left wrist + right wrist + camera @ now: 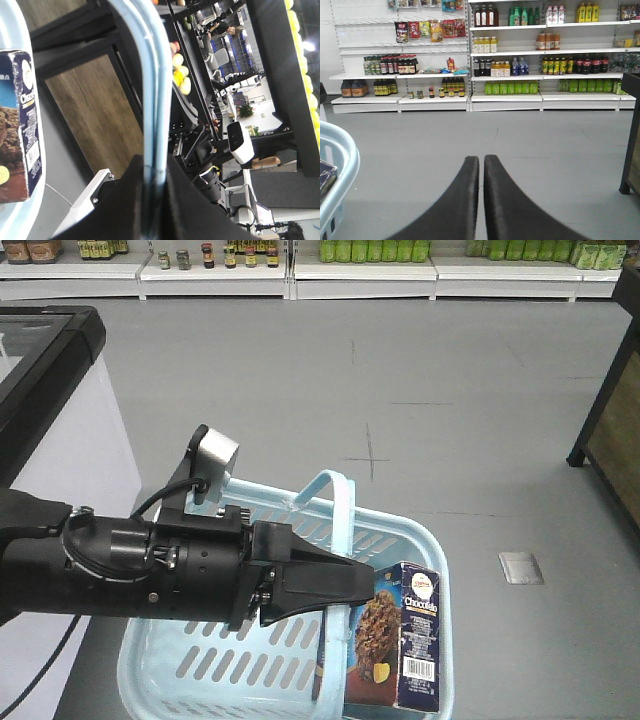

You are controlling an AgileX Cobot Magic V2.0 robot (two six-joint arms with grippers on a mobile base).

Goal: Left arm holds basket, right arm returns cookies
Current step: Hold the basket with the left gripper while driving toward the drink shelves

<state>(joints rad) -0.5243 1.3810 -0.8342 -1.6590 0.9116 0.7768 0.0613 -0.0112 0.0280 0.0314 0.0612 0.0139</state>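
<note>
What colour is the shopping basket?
The basket is light blue, seen best in the exterior front-facing view.

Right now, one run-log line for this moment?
left end effector: shut on basket handle | right end effector: shut, empty, facing shelves | cookie box: upright in basket

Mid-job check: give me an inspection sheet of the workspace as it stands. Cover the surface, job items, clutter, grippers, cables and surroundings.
Surface: grey floor, with one metal floor plate.
Job's things: light blue basket hangs by its handle. The cookie box stands upright inside, at the right end.
Clutter: nothing seen.
Grippers: left gripper is shut on the basket's handle. Right gripper is shut and empty.
Cables: black cable loops beside the left wrist camera.
Surroundings: stocked shelves ahead, white cabinet on the left, dark stand on the right.
</note>
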